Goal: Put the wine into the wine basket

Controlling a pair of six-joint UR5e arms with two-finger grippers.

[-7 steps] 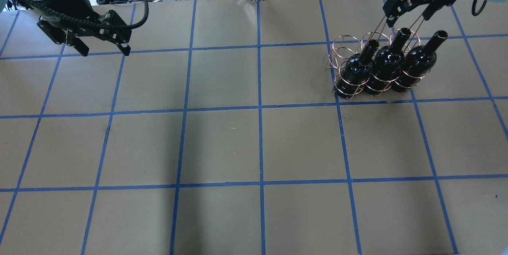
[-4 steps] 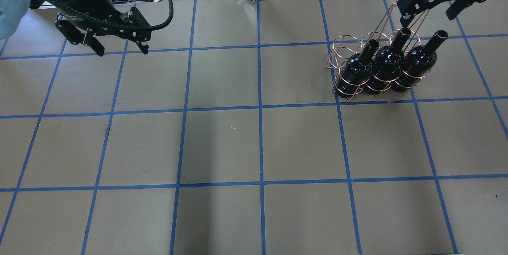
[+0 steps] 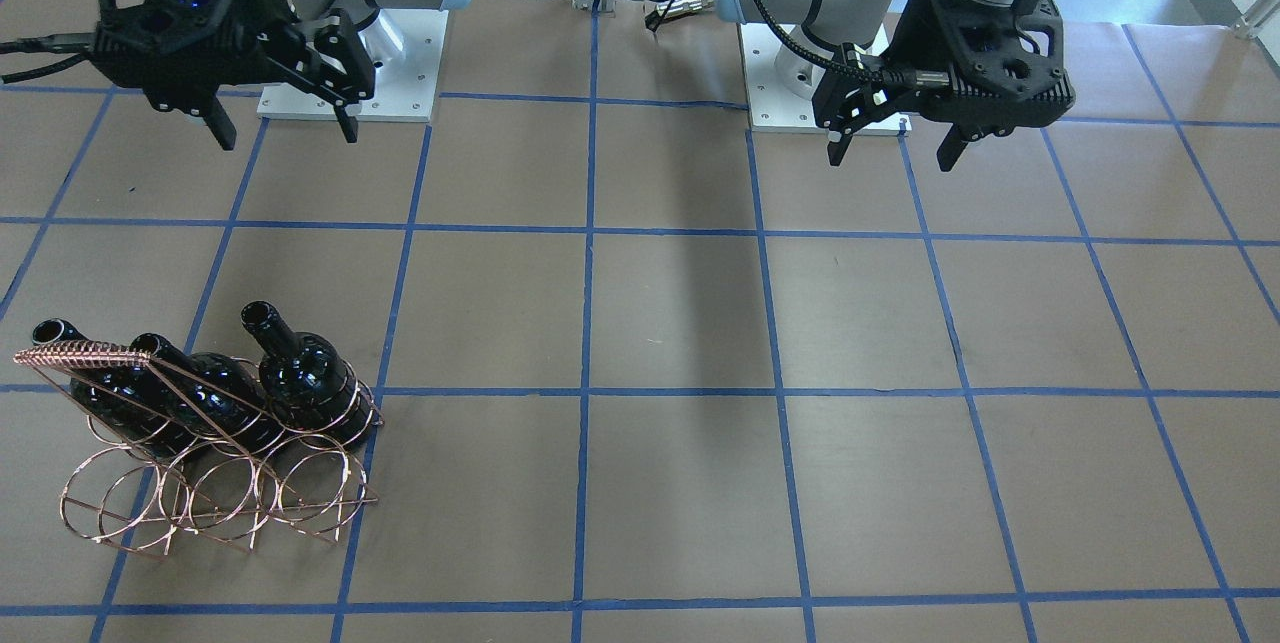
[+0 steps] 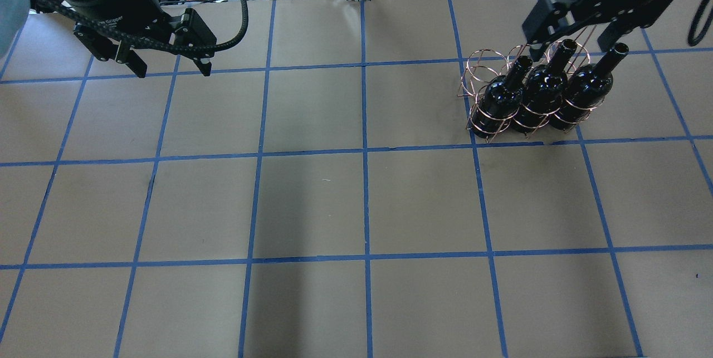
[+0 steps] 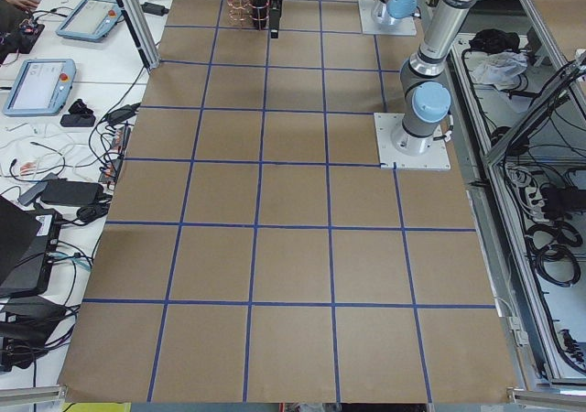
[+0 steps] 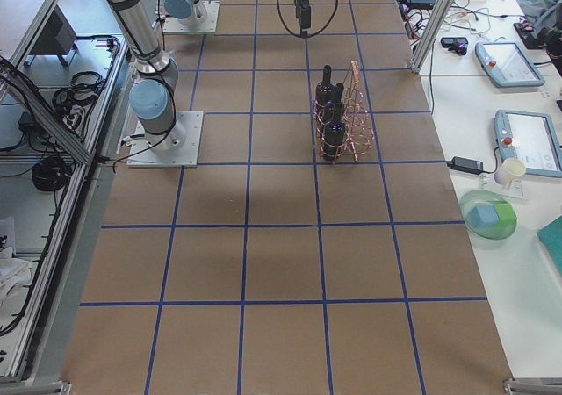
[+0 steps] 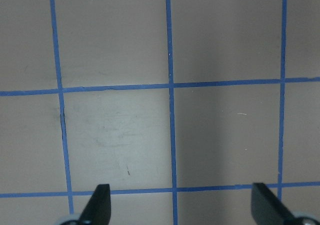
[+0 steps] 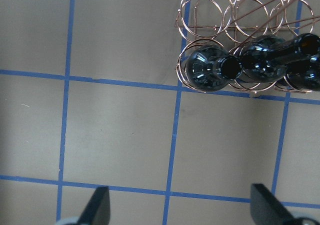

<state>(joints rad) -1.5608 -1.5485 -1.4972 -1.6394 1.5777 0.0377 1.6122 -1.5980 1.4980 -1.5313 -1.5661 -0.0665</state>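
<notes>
The wine (image 4: 539, 91), three glossy black slim-necked bottles, stands upright side by side in the wine basket (image 3: 200, 483), filling the copper ring row nearest my base. The far row is open. My right pincer (image 3: 287, 128) hangs high on the base side of the basket, spread wide and holding nothing. My left pincer (image 3: 890, 155) is well away from the basket, equally wide and empty. Around the basket lies the brown table (image 4: 312, 202), gridded in blue tape.
</notes>
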